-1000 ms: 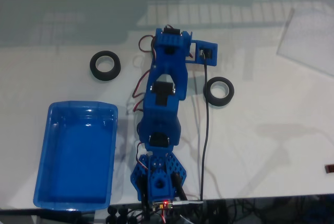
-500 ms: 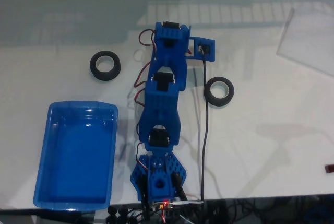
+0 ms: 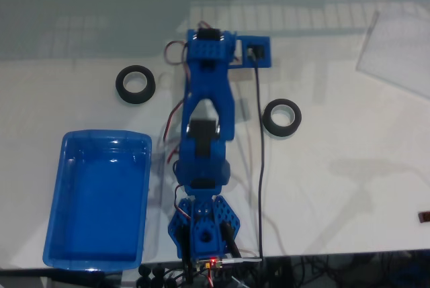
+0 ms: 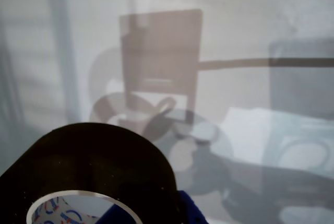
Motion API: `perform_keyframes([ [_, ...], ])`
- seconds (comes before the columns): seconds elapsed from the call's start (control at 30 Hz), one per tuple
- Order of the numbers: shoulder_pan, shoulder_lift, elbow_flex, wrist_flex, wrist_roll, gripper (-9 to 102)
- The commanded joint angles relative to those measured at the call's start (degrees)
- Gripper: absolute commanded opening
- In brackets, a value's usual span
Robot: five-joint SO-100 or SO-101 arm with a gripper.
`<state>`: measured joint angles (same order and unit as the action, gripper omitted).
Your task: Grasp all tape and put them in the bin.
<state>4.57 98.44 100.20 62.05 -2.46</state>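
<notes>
In the wrist view a black roll of tape (image 4: pixel 88 166) with a whitish printed core looms at the bottom left, raised above the table. My gripper (image 4: pixel 151 214) is shut on it: one blue finger (image 4: pixel 189 211) lies against its outer wall, and another blue bit shows inside the core. In the fixed view my blue arm (image 3: pixel 208 100) stretches away from its base, and its wrist hides the gripper. Two more rolls of tape lie flat on the table, one left of the arm (image 3: pixel 136 84) and one right of it (image 3: pixel 281 117). The blue bin (image 3: pixel 54 201) sits at the lower left.
A black cable (image 3: pixel 260 167) runs along the arm's right side down to the table's front edge. A clear sheet (image 3: pixel 396 53) lies at the upper right. A small dark object (image 3: pixel 424 217) sits at the right edge.
In the fixed view the arm's far end has swung a little left and reached farther out. Both loose rolls and the bin have stayed put.
</notes>
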Motion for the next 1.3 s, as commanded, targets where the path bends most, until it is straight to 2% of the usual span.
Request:
perform_keyframes([
  [0.0,-6.4,14.3,4.9,1.9,-3.0,0],
  [0.4,-36.8,44.7,22.7,12.2,-10.5,0],
  [0.87,-72.4,52.6,32.0,14.7,-13.6,0],
  [1.03,-79.2,52.6,34.2,14.4,-11.1,0],
  [1.2,-80.3,53.0,34.2,14.3,-11.9,1],
  [1.27,-80.4,53.1,34.2,14.5,-11.8,11],
])
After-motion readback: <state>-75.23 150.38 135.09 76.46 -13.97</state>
